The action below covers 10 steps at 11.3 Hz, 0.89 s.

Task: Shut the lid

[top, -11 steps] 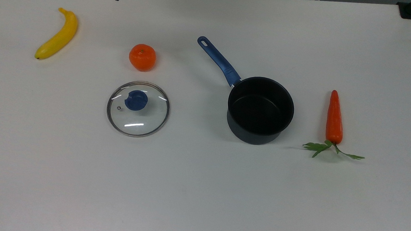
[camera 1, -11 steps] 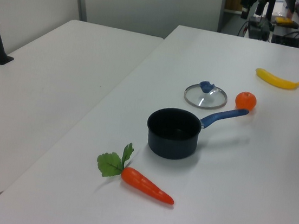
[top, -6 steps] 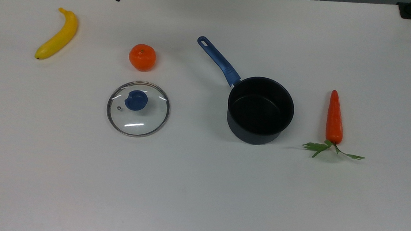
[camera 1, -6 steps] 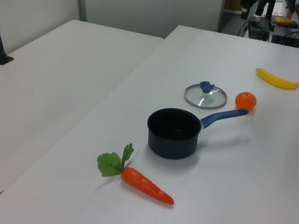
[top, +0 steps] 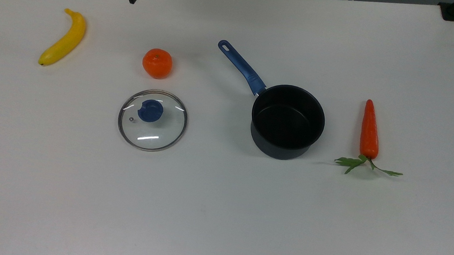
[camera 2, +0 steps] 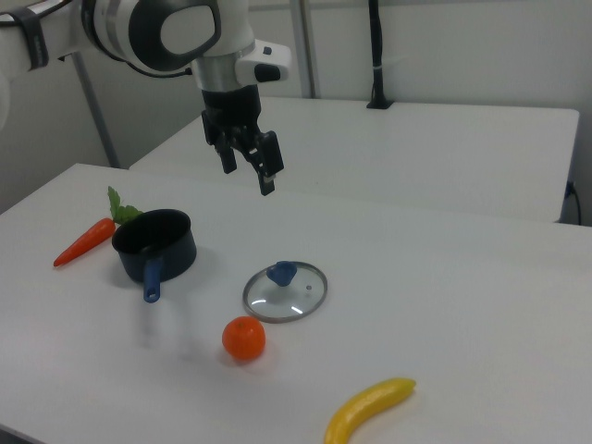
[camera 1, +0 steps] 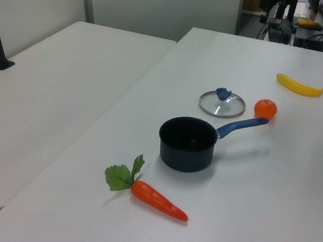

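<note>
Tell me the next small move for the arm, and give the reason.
Probably bring the open gripper down over the lid's blue knob. The glass lid lies flat on the table, apart from the open saucepan, with the orange beside it. In the right view the gripper hangs well above the table, holding nothing, so the lid must be grasped first.

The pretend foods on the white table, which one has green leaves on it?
The long orange carrot beside the dark saucepan. Green leaves sprout from its end; the curved yellow banana and round orange fruit have none.
</note>
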Each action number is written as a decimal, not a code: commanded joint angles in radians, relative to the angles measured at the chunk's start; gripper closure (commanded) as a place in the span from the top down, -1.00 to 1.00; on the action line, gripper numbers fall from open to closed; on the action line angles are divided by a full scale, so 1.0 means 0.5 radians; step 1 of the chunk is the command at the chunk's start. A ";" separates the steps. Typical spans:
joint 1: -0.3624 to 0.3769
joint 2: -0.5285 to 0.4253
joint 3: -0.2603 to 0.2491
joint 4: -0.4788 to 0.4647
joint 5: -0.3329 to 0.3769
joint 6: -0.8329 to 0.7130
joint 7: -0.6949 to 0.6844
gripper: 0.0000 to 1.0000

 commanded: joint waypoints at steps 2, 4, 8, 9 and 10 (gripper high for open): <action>-0.009 -0.033 -0.011 -0.014 0.012 -0.044 0.005 1.00; -0.012 -0.036 -0.014 -0.014 0.012 -0.047 0.004 1.00; 0.001 -0.017 -0.008 -0.021 0.018 -0.035 0.011 1.00; 0.007 -0.017 -0.005 -0.027 0.018 -0.038 0.011 1.00; 0.010 -0.014 -0.005 -0.027 0.018 -0.041 0.011 1.00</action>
